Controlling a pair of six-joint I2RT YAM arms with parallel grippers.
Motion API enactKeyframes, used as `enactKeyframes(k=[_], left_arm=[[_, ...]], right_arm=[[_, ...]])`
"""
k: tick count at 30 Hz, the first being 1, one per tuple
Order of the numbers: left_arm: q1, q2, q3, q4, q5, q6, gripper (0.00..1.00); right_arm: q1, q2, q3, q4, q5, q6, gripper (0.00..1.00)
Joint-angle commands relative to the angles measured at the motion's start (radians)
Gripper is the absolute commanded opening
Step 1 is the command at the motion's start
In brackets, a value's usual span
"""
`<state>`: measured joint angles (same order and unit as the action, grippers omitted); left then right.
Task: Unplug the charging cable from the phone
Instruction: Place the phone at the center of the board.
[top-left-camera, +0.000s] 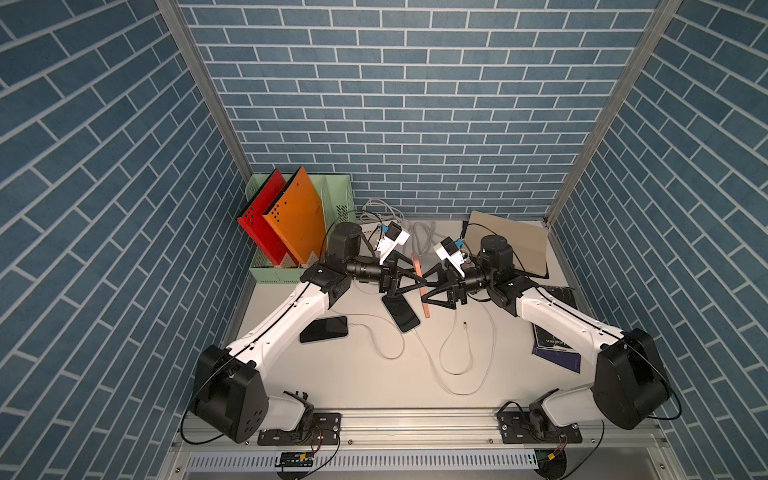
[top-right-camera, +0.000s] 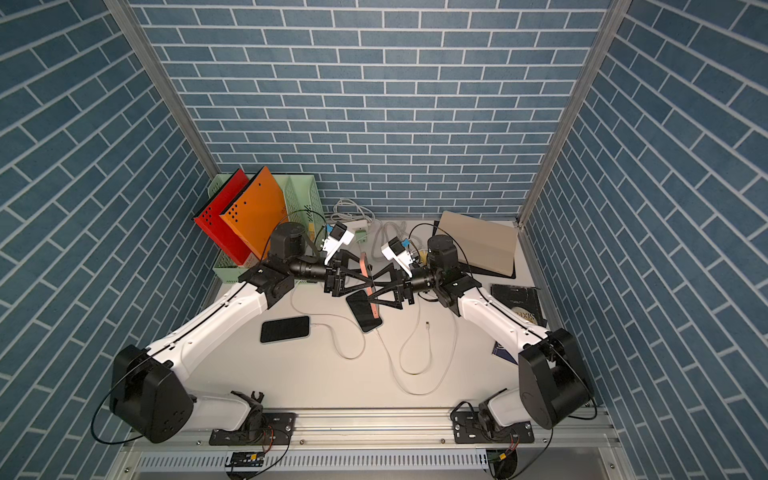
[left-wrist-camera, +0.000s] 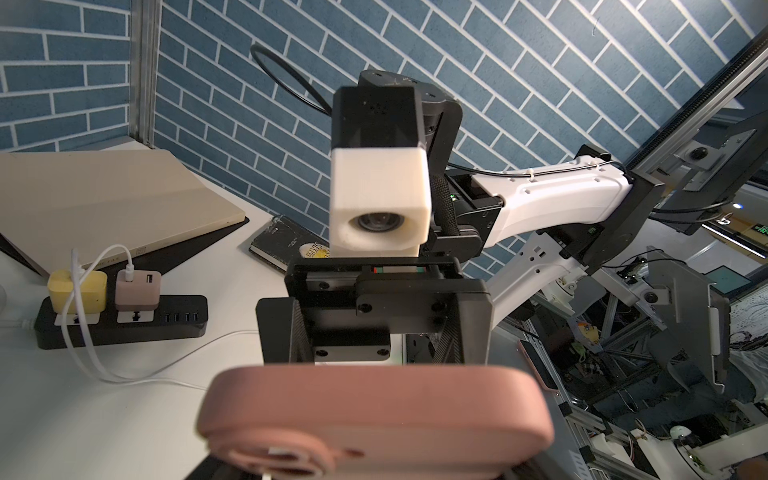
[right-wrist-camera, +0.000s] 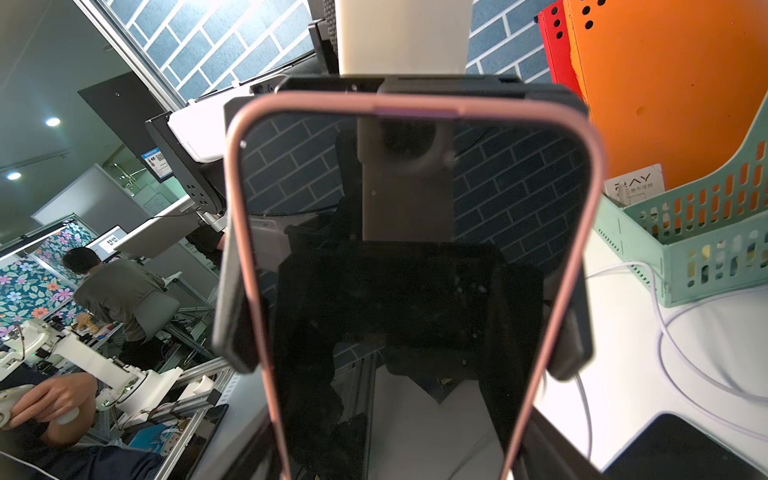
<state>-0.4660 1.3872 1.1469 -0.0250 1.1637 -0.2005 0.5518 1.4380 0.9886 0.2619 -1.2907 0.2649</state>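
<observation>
Over your white counter (top-left-camera: 353, 374), the left claw (top-left-camera: 422, 282) clamps the pink-cased phone (top-left-camera: 417, 264) edge-up at centre. The right claw (top-left-camera: 428, 286) grips it too. A dark slab phone (top-left-camera: 401, 316), cable attached, lies beneath. A loose white cable plug (top-left-camera: 465, 325) lies near right.

Over the middle of the worktop (top-left-camera: 332, 382) the left hand (top-left-camera: 424, 282) and right hand (top-left-camera: 423, 292) meet tip to tip at a pink phone (top-left-camera: 417, 266) held on edge, leaving no gap between them. Beneath lie a dark phone (top-left-camera: 401, 313) and looping white cables (top-left-camera: 457, 372) (all flat on the surface). The front strip stands open. A file rack (top-left-camera: 340, 195), a power strip (left-wrist-camera: 120, 320) and a tan board (top-left-camera: 507, 241) crowd the back.
</observation>
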Motion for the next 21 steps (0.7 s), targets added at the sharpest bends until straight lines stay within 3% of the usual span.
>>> enactKeyframes(k=[1, 2, 3, 4, 9, 18, 21], left_arm=[[-0.005, -0.015, 0.036, -0.011, 0.025, 0.031, 0.48], [-0.005, -0.015, 0.040, -0.020, 0.022, 0.038, 0.66], [-0.005, -0.014, 0.042, -0.031, 0.018, 0.045, 0.95], [-0.005, -0.014, 0.043, -0.037, 0.014, 0.049, 0.99], [-0.001, -0.043, 0.042, -0.088, -0.075, 0.079, 1.00], [0.084, -0.206, -0.086, -0.021, -0.416, -0.003, 1.00], [0.116, -0.287, -0.149, 0.039, -0.534, -0.043, 1.00]], right_arm=[[0.005, 0.009, 0.033, 0.017, -0.032, -0.016, 0.42], [0.006, 0.008, 0.034, 0.017, -0.032, -0.016, 0.40], [0.005, 0.008, 0.035, 0.016, -0.033, -0.016, 0.38], [0.004, 0.008, 0.036, 0.018, -0.033, -0.016, 0.37], [0.003, 0.010, 0.041, 0.012, -0.015, -0.015, 0.32], [0.000, 0.017, 0.038, 0.016, 0.047, -0.016, 0.26], [-0.002, 0.027, 0.040, -0.011, 0.128, -0.016, 0.24]])
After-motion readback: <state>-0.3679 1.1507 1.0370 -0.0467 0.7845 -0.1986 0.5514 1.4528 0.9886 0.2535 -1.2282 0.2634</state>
